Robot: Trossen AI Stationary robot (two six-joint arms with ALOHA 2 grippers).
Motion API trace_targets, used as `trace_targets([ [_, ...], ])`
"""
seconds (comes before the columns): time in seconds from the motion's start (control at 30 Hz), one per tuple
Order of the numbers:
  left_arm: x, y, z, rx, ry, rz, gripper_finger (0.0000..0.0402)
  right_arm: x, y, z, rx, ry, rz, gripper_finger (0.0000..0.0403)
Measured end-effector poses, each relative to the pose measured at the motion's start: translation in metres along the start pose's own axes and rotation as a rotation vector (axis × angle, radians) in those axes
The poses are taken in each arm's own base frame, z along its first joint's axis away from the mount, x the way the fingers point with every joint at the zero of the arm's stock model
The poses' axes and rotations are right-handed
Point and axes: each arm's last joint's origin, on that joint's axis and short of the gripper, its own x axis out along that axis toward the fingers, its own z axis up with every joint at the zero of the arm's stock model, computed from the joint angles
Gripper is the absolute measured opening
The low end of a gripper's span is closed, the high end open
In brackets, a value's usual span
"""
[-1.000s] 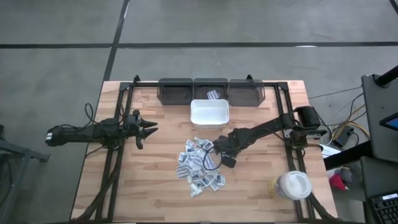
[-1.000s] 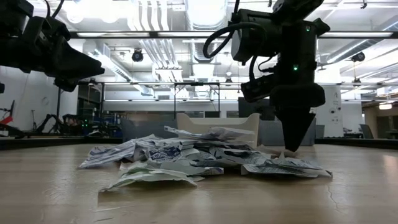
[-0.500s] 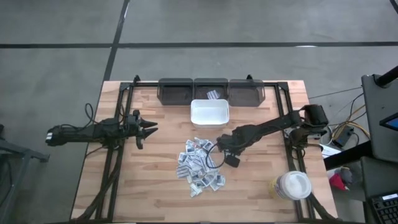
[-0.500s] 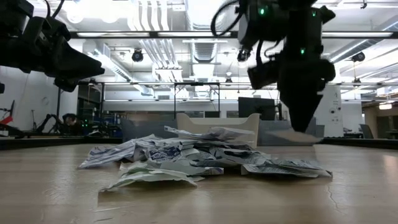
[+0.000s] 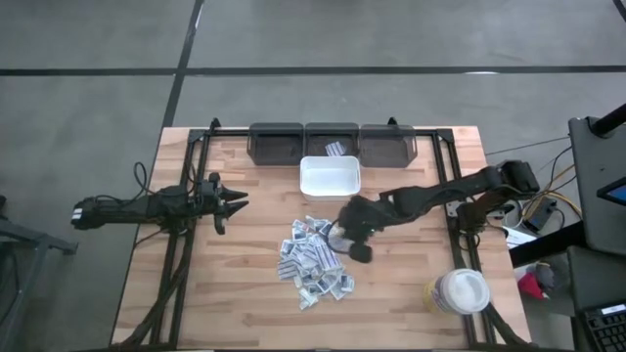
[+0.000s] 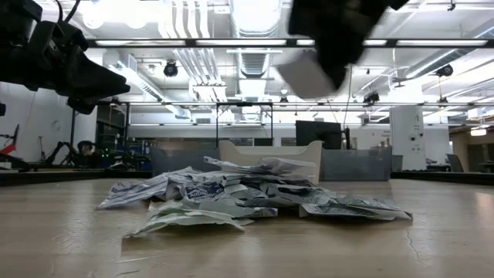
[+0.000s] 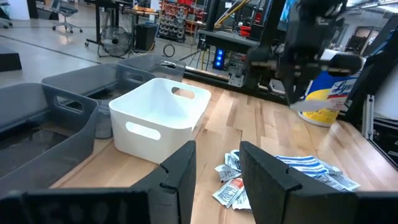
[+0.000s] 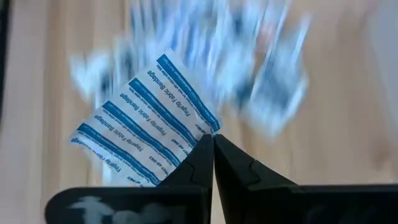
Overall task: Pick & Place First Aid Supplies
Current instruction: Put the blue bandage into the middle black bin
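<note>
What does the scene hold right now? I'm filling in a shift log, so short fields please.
right claw: shut on a bandage sachet, lifted above the pile
left claw: open, waiting at the table's left side
pile of sachets: on the table, mid-front
white bin: behind the pile
grey bins: three along the far edge
lidded tub: front right corner

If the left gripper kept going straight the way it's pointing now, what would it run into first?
Probably nothing on the table. The left gripper hangs above the wood, aimed between the white bin and the sachet pile. The right gripper with its bandage sachet comes first, though depth is unclear.
</note>
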Motion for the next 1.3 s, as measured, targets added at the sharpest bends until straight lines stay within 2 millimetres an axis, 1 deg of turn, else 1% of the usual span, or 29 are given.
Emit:
trace_targets([
  [0.13,0.0,0.0,0.0,0.0,0.0,0.0,0.0124,-0.004,-0.001,0.023,-0.023,-0.275,-0.133,0.0008],
  [0.2,0.0,0.0,0.0,0.0,0.0,0.0,0.0124,-0.007,-0.004,0.031,0.001,-0.388,-0.262,0.0008],
  [0.3,0.0,0.0,0.0,-0.013,0.0,0.0,0.0124,-0.013,-0.012,0.036,0.083,-0.508,-0.527,0.0008],
  [0.4,0.0,0.0,0.0,-0.023,0.0,0.0,0.0124,-0.017,-0.022,0.037,0.13,-0.56,-0.763,0.0008],
  [0.47,0.0,0.0,0.0,-0.024,0.001,0.0,0.0124,-0.021,-0.03,0.039,0.155,-0.578,-0.868,0.0008],
  [0.6,0.0,0.0,0.0,-0.025,0.001,0.0,0.0124,-0.027,-0.051,0.049,0.142,-0.556,-0.969,0.0008],
  [0.7,0.0,0.0,0.0,-0.025,0.0,0.0,0.0124,-0.032,-0.072,0.057,0.091,-0.5,-1.046,0.0008],
  [0.77,0.0,0.0,0.0,-0.025,0.001,0.0,0.0124,-0.038,-0.086,0.063,0.05,-0.459,-1.072,0.0008],
  [0.87,0.0,0.0,0.0,-0.024,0.001,0.0,0.0124,-0.047,-0.109,0.07,0.025,-0.401,-1.064,0.0008],
  [1.03,0.0,0.0,0.0,-0.023,0.001,0.001,0.0124,-0.061,-0.149,0.076,0.064,-0.33,-0.968,0.0008],
  [1.17,0.0,0.0,0.0,-0.022,0.0,0.005,0.0124,-0.06,-0.176,0.079,0.093,-0.26,-0.918,0.0008],
  [1.23,0.0,0.0,0.0,-0.021,0.001,0.006,0.0124,-0.056,-0.187,0.083,0.102,-0.214,-0.891,0.0008],
  [1.3,0.0,0.0,0.0,-0.021,0.002,0.007,0.0124,-0.047,-0.198,0.088,0.108,-0.171,-0.861,0.0008],
])
